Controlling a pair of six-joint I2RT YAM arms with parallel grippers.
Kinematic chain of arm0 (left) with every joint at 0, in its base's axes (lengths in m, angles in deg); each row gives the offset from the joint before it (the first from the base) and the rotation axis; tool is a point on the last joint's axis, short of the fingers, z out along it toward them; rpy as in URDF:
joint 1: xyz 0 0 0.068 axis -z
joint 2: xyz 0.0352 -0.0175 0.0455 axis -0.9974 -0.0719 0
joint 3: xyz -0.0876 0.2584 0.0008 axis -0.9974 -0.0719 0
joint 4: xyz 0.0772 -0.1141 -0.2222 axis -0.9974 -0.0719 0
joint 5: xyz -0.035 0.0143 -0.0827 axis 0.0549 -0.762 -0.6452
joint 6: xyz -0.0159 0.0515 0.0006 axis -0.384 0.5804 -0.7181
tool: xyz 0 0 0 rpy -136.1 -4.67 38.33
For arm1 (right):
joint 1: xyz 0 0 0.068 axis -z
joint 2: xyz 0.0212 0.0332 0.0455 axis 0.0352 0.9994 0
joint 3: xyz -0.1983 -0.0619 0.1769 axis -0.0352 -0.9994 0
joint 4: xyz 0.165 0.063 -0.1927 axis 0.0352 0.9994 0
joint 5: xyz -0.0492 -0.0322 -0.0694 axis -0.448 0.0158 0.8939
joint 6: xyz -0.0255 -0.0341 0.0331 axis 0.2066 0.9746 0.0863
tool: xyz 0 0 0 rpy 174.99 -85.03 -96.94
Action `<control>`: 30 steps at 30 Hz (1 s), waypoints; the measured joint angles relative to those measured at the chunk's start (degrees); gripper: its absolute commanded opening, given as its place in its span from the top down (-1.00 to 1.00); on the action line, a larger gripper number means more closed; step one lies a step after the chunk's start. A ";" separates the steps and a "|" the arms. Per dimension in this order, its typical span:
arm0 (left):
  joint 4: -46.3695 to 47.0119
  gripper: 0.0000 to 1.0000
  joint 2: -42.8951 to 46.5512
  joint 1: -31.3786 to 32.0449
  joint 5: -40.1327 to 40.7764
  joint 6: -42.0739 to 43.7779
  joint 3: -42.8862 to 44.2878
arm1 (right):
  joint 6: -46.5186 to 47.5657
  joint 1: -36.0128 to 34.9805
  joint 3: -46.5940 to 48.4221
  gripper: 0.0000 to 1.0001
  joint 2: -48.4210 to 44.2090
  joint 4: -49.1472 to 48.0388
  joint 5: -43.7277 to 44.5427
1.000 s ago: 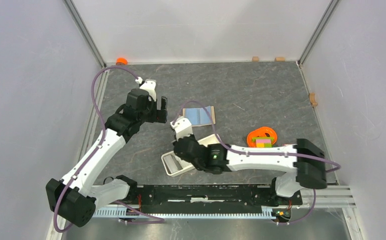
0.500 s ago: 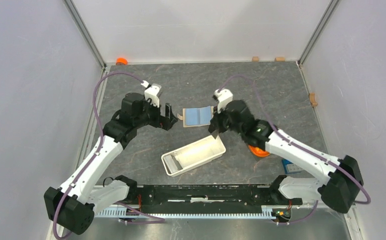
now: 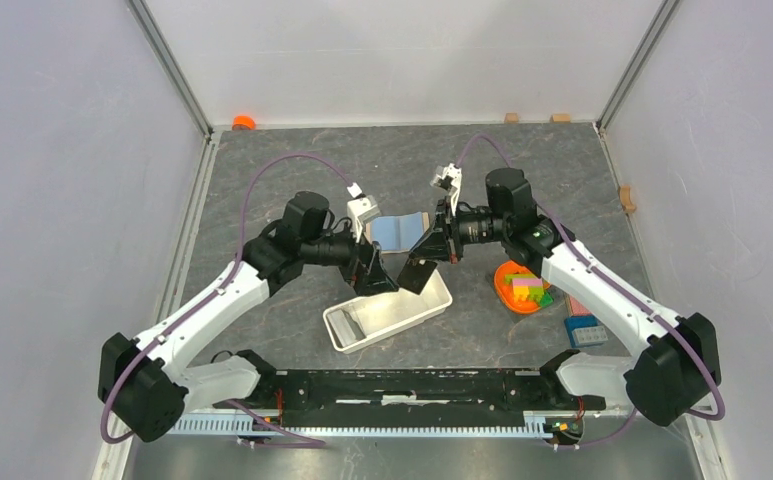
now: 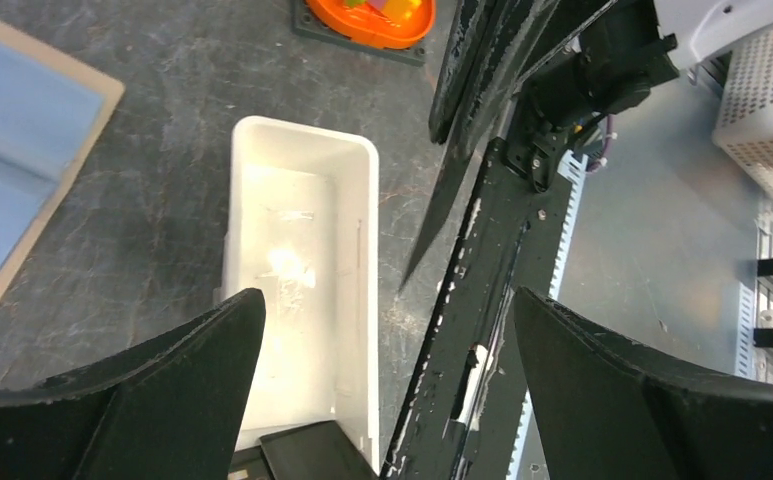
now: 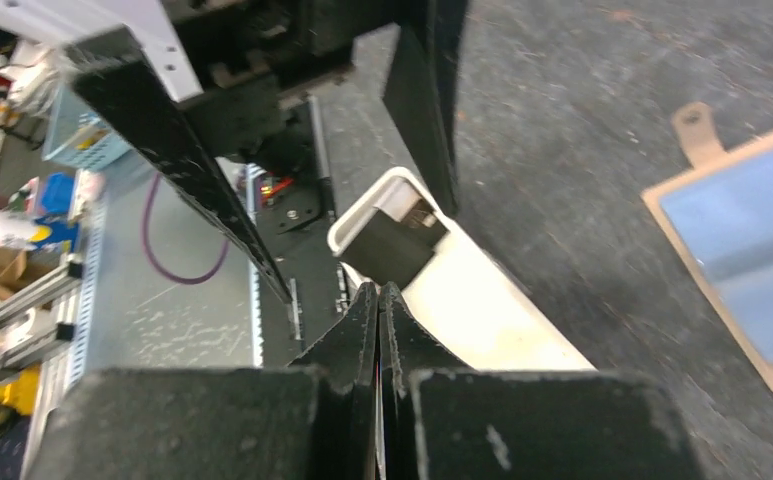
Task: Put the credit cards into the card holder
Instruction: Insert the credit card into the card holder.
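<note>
The white tray lies slantwise at the table's middle front. One black credit card (image 4: pixel 300 452) rests flat in its left end, and it shows in the right wrist view (image 5: pixel 392 246) too. My right gripper (image 3: pixel 438 247) is shut on a second black credit card (image 3: pixel 417 274), which hangs on edge above the tray's right end. The left wrist view shows that card (image 4: pixel 449 185) as a thin dark blade beside the tray (image 4: pixel 302 240). My left gripper (image 3: pixel 373 272) stands wide open over the tray's back rim, close to the held card and holding nothing.
The blue card holder with a tan border (image 3: pixel 399 230) lies behind the tray. An orange bowl of coloured blocks (image 3: pixel 523 288) sits to the right, with a blue block (image 3: pixel 584 331) near it. The black base rail (image 3: pixel 412 385) runs along the front edge.
My right gripper swung from the tray's left end back to the blue card holder, then forward with a card over the tray's right end. My left gripper came from the back left to the tray.
</note>
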 measured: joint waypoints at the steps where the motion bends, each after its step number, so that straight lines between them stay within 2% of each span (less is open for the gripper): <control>1: 0.17 -1.00 -0.20 0.46 -0.31 0.00 0.00 | -0.33 0.00 0.00 1.00 0.00 -0.87 -1.92; 4: 0.79 -0.89 -1.05 2.64 -1.31 0.00 0.00 | -1.70 -0.09 -0.17 1.00 0.00 -3.45 -6.29; 7: 1.27 -0.57 -2.03 4.61 -3.21 -0.33 -0.02 | -2.69 -0.61 -0.20 1.00 0.48 -5.27 -9.14; 9: 2.16 -0.23 -2.49 5.51 -4.66 -0.92 -0.02 | -3.13 -0.98 -0.20 1.00 0.96 -5.88 -10.10; 10: 2.60 0.01 -2.64 5.92 -5.11 -1.33 -0.02 | -3.21 -1.25 -0.20 1.00 1.27 -6.10 -10.47; 13: 3.61 0.89 -3.37 7.02 -6.10 -2.36 -0.02 | -3.56 -1.73 -0.20 1.00 1.79 -6.47 -11.04; 14: 4.17 0.95 -3.82 7.48 -6.27 -2.56 -0.02 | -3.61 -1.88 -0.20 0.84 1.84 -6.49 -11.08; 17: 4.90 0.96 -4.33 7.96 -6.27 -3.41 -0.02 | -4.31 -1.99 -0.20 -0.13 1.73 -6.73 -10.16; 18: 5.16 0.96 -4.33 8.04 -6.03 -3.76 -0.02 | -5.05 -1.86 -0.26 -0.34 1.51 -7.08 -8.94; 20: 6.27 0.95 -4.11 8.09 -5.49 -4.81 -0.04 | -6.84 -1.14 -1.57 -0.53 0.00 -9.75 -6.38; 23: 9.44 0.96 -2.47 8.09 -4.13 -6.97 -1.11 | -10.93 1.53 -6.16 -0.59 -4.85 -16.13 -3.54; 25: 11.89 0.96 -0.63 8.04 -3.19 -8.44 -2.47 | -13.75 3.48 -9.25 -0.54 -7.89 -20.13 -1.81; 28: 16.70 0.95 2.43 7.76 -2.08 -11.28 -4.74 | -18.25 4.85 -13.46 -0.43 -9.97 -27.06 -0.44; 30: 19.47 0.96 3.69 7.41 -1.53 -12.90 -5.66 | -21.88 4.83 -16.87 -0.29 -10.49 -32.89 -0.52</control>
